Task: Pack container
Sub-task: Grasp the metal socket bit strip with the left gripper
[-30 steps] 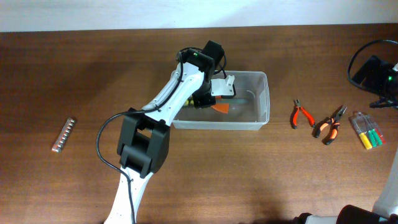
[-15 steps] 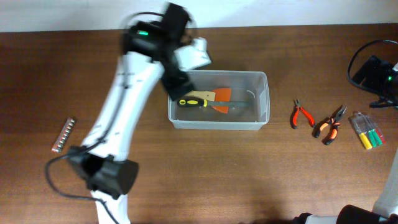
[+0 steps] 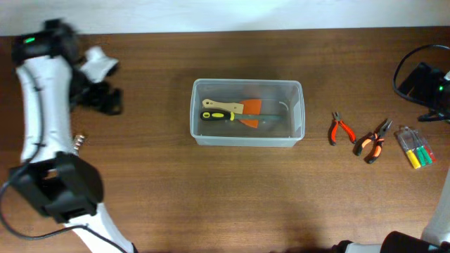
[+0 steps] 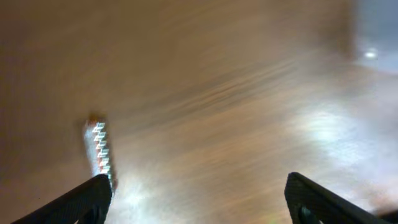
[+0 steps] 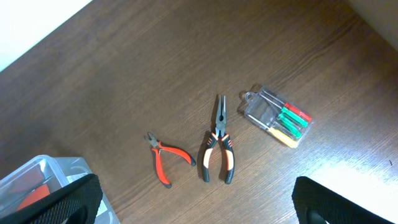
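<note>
Standing near the middle of the wooden table (image 3: 211, 197), a clear plastic container (image 3: 246, 140) is seen holding a yellow-and-black screwdriver (image 3: 219, 116) and an orange scraper (image 3: 246, 109) with a pale wooden handle, the two laid side by side and touching. The left gripper (image 4: 198, 186) is held above bare wood at the table's far left, well apart from the container, its fingers (image 4: 81, 202) spread wide with nothing between them; the wrist view is blurred. A strip of bits (image 4: 99, 149) is shown lying on the wood near one finger in that view, and in the overhead view it is partly hidden by the arm. On the other side of the container, red pliers (image 5: 168, 158), orange-and-black long-nose pliers (image 5: 217, 152) and a clear pack of small screwdrivers (image 5: 277, 116) are laid out in a row on the table, none of them gripped. The right gripper (image 5: 196, 186) is held above them, its fingers likewise parted and empty.
</note>
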